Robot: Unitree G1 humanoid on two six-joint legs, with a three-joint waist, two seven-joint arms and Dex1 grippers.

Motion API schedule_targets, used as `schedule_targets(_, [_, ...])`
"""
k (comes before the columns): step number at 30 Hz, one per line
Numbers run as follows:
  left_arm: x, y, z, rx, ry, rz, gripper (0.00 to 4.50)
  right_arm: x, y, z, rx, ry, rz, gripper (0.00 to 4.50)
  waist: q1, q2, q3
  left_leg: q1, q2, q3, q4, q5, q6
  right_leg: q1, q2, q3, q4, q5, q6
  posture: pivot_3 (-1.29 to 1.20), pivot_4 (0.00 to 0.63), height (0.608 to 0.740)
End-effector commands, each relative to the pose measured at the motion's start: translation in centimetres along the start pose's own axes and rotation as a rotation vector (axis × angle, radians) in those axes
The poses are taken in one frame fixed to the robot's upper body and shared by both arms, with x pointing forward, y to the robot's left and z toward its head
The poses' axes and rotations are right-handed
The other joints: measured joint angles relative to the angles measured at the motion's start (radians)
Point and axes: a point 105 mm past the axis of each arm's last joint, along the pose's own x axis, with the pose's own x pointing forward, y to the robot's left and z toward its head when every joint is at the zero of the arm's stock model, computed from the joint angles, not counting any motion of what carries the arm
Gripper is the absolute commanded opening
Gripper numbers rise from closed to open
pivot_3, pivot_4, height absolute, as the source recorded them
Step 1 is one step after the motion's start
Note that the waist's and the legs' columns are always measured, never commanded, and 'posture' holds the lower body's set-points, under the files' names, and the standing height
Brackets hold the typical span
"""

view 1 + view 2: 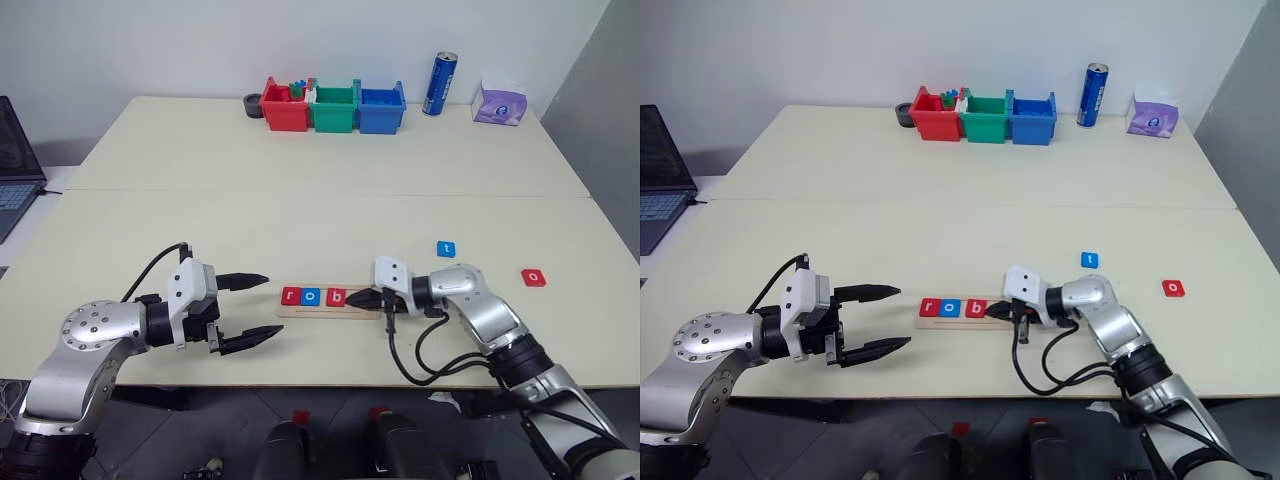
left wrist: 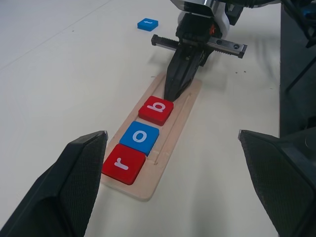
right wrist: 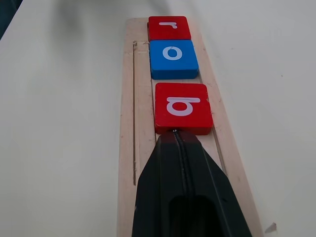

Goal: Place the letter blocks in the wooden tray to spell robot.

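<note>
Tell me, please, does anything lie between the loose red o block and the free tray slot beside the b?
Only the right claw itself: shut, its tips rest in the wooden tray against the b block, over that slot. The tabletop between the red o block and the tray is otherwise bare.

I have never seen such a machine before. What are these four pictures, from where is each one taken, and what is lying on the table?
This is a humanoid robot with two arms, each ending in a gripper of two black fingers. Two pictures come from cameras in its head, looking down over the arms. The other two come from cameras on its wrists, looking along the fingers.

On the table lies a wooden tray with three letter tiles in it: a red r, a blue o and a red b. A blue t and a red o wait loose on the table. At the far edge stand red, green and blue bins, a blue can and a purple tissue pack.

The left gripper is open and holds nothing. The right gripper is shut, its tip against the red b.
</note>
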Motion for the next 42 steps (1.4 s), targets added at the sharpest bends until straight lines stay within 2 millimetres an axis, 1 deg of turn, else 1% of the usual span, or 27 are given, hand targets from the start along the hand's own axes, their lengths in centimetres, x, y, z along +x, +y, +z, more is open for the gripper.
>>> schedule_targets(1, [-0.2,0.0,0.8,0.038,-0.012,0.001,4.5,0.4,-0.6,1.3,-0.048,-0.025,-0.007,0.01,0.0,0.0,0.0,0.0,0.0,0.0,0.0,0.0,0.0,0.0,0.0,0.0,0.0,0.0,0.0,0.0,0.15,0.74])
schedule_targets(7, [-0.1,-0.2,0.7,0.037,-0.012,0.003,4.5,0.5,-0.7,1.4,-0.056,-0.031,-0.012,0.01,0.0,0.0,0.0,0.0,0.0,0.0,0.0,0.0,0.0,0.0,0.0,0.0,0.0,0.0,0.0,0.0,0.15,0.74])
schedule_targets(12, [-0.1,-0.2,0.7,0.036,-0.012,0.003,4.5,0.1,-0.8,1.7,-0.054,-0.037,-0.018,0.01,0.0,0.0,0.0,0.0,0.0,0.0,0.0,0.0,0.0,0.0,0.0,0.0,0.0,0.0,0.0,0.0,0.15,0.74])
schedule_targets(13, [-0.1,-0.2,0.7,0.037,-0.013,0.002,4.5,-0.2,-0.9,1.8,-0.051,-0.038,-0.024,0.01,0.0,0.0,0.0,0.0,0.0,0.0,0.0,0.0,0.0,0.0,0.0,0.0,0.0,0.0,0.0,0.0,0.15,0.74])
schedule_targets(17, [0.5,0.4,1.3,0.046,-0.038,0.011,4.5,-3.6,-2.2,2.8,-0.012,-0.054,-0.116,0.01,0.005,0.0,0.0,0.0,0.0,0.0,0.0,0.0,0.0,0.0,0.0,0.0,0.0,0.0,0.0,0.0,0.15,0.74])
schedule_targets(20, [1.5,0.6,2.2,0.049,-0.079,0.016,4.5,-6.3,-2.3,3.7,0.051,-0.076,-0.197,0.6,0.009,0.0,0.0,-0.001,0.0,-0.001,0.0,0.0,0.0,0.0,-0.002,-0.001,0.0,0.0,0.0,0.0,0.15,0.74])
schedule_targets(22, [2.3,0.6,2.6,0.046,-0.104,0.016,4.5,-7.5,-1.8,4.0,0.092,-0.076,-0.245,1.27,0.008,0.0,0.0,-0.001,0.0,-0.001,0.001,0.0,0.0,0.001,-0.003,-0.001,0.0,0.0,0.0,0.0,0.15,0.74])
schedule_targets(25, [4.5,0.7,3.4,0.047,-0.151,0.018,4.5,-9.9,-1.5,3.7,0.21,-0.067,-0.409,2.34,0.008,0.0,0.0,-0.001,0.0,-0.002,0.0,0.0,0.0,0.001,-0.003,0.0,0.0,0.0,0.0,0.0,0.15,0.74])
schedule_targets(26, [5.0,0.8,3.7,0.047,-0.162,0.021,4.5,-10.2,-1.5,3.5,0.247,-0.063,-0.462,2.72,0.008,0.0,0.0,-0.001,-0.001,-0.002,0.0,0.0,0.0,0.001,-0.003,0.0,0.0,0.0,0.0,0.0,0.15,0.74])
schedule_targets(30, [7.5,1.1,4.7,0.05,-0.201,0.024,4.5,-11.8,-2.8,2.3,0.39,-0.042,-0.749,4.19,0.0,0.0,-0.001,-0.001,-0.002,-0.001,0.001,0.0,0.0,0.001,-0.001,0.001,0.001,0.001,0.001,0.0,0.15,0.74])
schedule_targets(31, [8.1,1.2,4.9,0.049,-0.213,0.023,4.5,-12.2,-3.2,1.8,0.421,-0.031,-0.831,4.46,-0.001,0.0,-0.001,0.0,-0.002,-0.001,0.001,0.0,0.0,0.001,0.0,0.001,0.001,0.001,0.001,0.0,0.15,0.74])
schedule_targets(34, [9.5,1.7,5.5,0.053,-0.231,0.028,4.5,-13.1,-4.0,0.5,0.5,0.005,-1.016,4.46,0.0,0.0,-0.001,0.0,-0.001,0.0,0.001,0.0,-0.001,0.0,0.001,0.001,0.002,0.001,0.001,0.0,0.15,0.74])
schedule_targets(39, [11.2,2.0,5.9,0.065,-0.236,0.031,4.5,-14.2,-4.8,-0.7,0.59,0.036,-1.237,4.46,0.0,0.0,-0.001,0.0,-0.002,0.0,0.001,0.001,-0.001,0.0,0.001,0.002,0.003,0.001,0.001,0.0,0.15,0.74])
schedule_targets(42, [11.9,1.9,6.2,0.07,-0.247,0.029,4.5,-15.6,-5.1,-1.5,0.608,0.06,-1.353,4.46,0.001,0.0,-0.001,0.0,-0.002,0.0,0.001,0.001,-0.001,-0.001,0.0,0.002,0.003,0.001,0.001,0.0,0.15,0.74])
